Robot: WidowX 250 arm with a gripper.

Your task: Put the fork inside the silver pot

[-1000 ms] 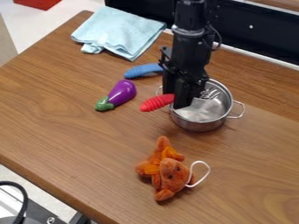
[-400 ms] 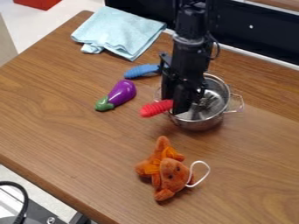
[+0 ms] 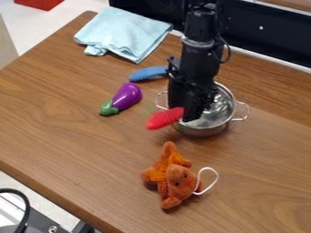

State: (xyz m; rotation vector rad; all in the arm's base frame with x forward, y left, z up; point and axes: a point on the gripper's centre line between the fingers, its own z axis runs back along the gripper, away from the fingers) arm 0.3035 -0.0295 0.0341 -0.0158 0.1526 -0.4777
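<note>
The jaws pinch the fork (image 3: 164, 119) near the inner end of its red handle, which juts out beside them, away from the silver pot (image 3: 202, 131) just behind, probably so the head leads over the opening for release.

- Brown wood-grain worktop (image 3: 67, 136), a soft sheen across it
- Pale floor (image 3: 30, 25) beyond the worktop's far left corner
- Red object (image 3: 39, 3) past that corner
- Black panel (image 3: 267, 34) behind the worktop, pale strip (image 3: 267, 58) between
- Black cable (image 3: 26, 205) beside the worktop's near left edge
</note>
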